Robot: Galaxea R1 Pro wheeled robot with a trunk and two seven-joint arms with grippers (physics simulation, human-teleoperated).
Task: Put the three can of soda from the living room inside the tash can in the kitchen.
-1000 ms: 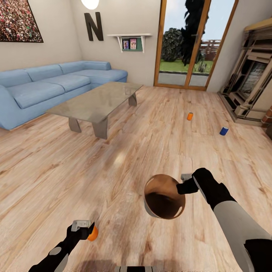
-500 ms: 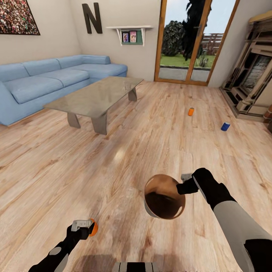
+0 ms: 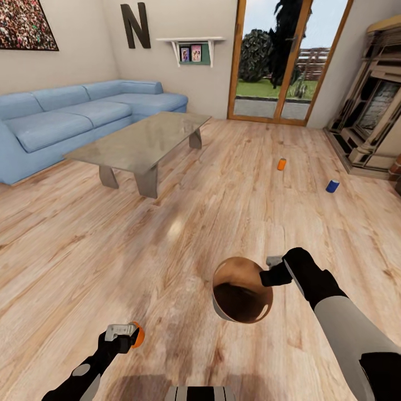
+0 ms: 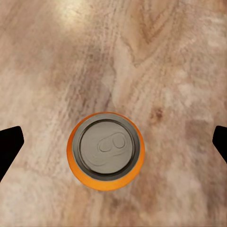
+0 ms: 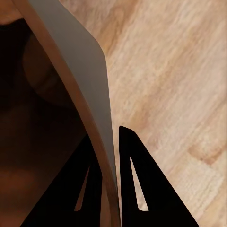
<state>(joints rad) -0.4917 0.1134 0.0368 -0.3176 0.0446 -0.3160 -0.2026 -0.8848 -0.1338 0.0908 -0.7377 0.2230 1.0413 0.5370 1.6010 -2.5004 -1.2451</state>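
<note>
Hovering over the nearest orange can (image 4: 105, 151), left gripper (image 4: 113, 142) has fingers spread wide either side; can upright on floor, axis vertical, straight below. Right gripper (image 5: 109, 189) pinches trash can (image 3: 241, 289) rim. Farther: orange can (image 3: 282, 164) at 12, blue can (image 3: 332, 186) at 1 o'clock.

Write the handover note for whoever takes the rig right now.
Left pincer: open, above the near orange can, which stands upright on the floor, not gripped.
Right pincer: shut on the bin wall, holding it off the floor.
Bin looks empty as far as can be seen.
Second orange can and blue can are on the floor towards the fireplace.
Done: bin brought to the living room.
Left: all three cans into the bin, then bin to the kitchen.
</note>
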